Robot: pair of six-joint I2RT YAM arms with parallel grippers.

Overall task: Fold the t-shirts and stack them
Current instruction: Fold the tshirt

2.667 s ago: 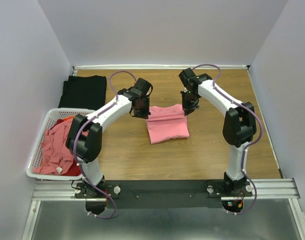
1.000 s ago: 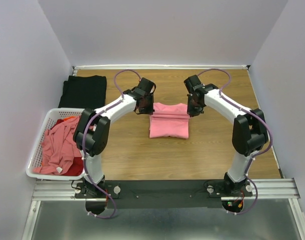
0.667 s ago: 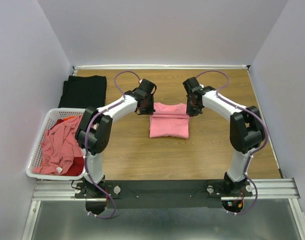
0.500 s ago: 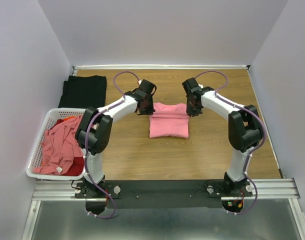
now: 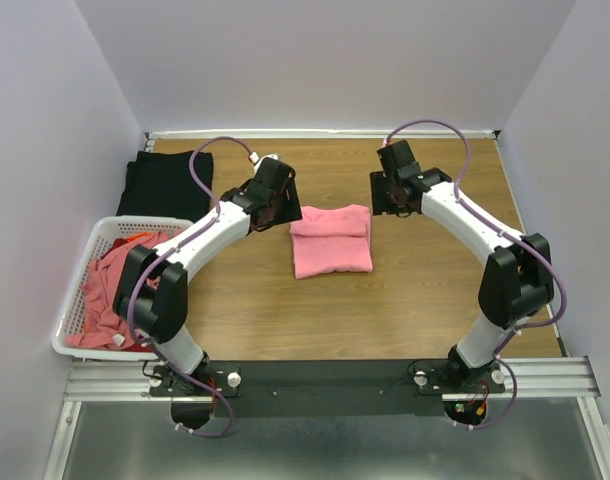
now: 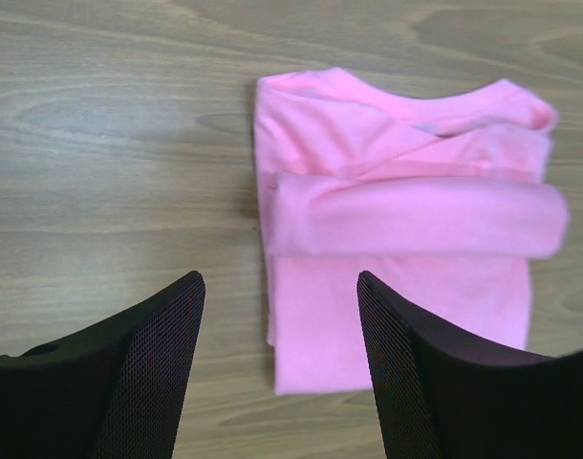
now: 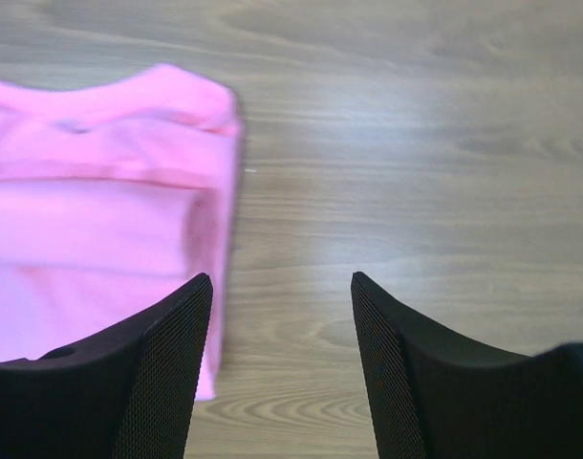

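A salmon-pink t-shirt lies folded on the wooden table, its far part doubled over itself. My left gripper hovers just off its left edge, open and holding nothing. In the left wrist view the t-shirt lies below and to the right of the open left gripper. Off the shirt's far right corner, my right gripper is open and empty. The right wrist view has the shirt at the left, with bare wood under the open right gripper. A black t-shirt lies folded at the far left.
A white slatted basket stands at the left edge, with crumpled pink shirts and some red cloth inside. Walls close in the table on the left, far and right sides. A metal rail runs along the near edge.
Both grippers have opened and let go of the pink shirt's far fold, then risen and drawn apart. The shirt now lies flat on its own.
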